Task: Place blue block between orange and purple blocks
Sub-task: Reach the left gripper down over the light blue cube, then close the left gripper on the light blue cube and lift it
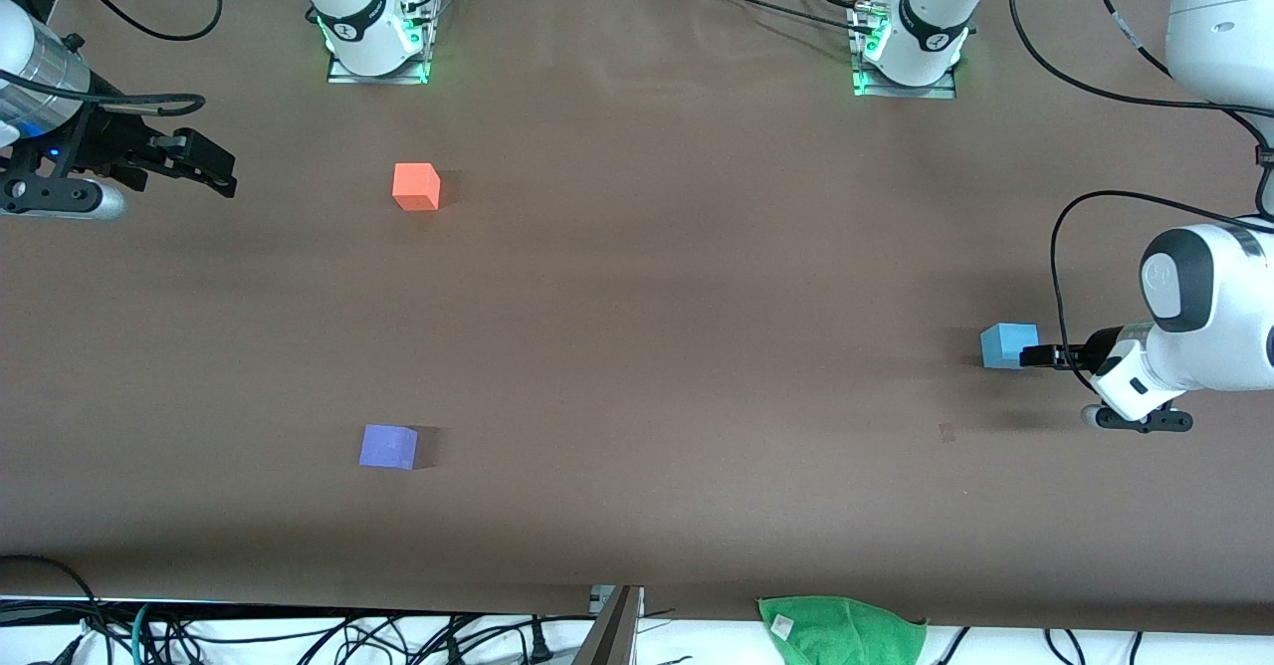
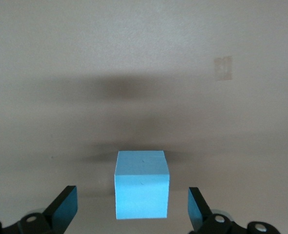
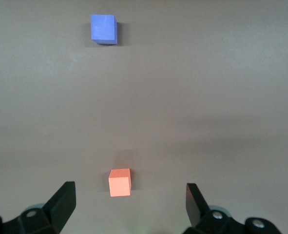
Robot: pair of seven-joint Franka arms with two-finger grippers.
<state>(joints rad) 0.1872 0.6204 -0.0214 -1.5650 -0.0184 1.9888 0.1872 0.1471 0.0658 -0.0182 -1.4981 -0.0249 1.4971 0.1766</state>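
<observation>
light: even, overhead | shadows: soft, faint | wrist views: perhaps slightly hazy

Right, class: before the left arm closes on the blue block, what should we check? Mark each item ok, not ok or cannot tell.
1. Left gripper open: ok.
2. Blue block centred between its fingers: ok.
3. Fingers low enough to grip the block: cannot tell.
4. Gap between orange block and purple block free: ok.
5. Right gripper waiting open at the right arm's end of the table, off the path: ok.
</observation>
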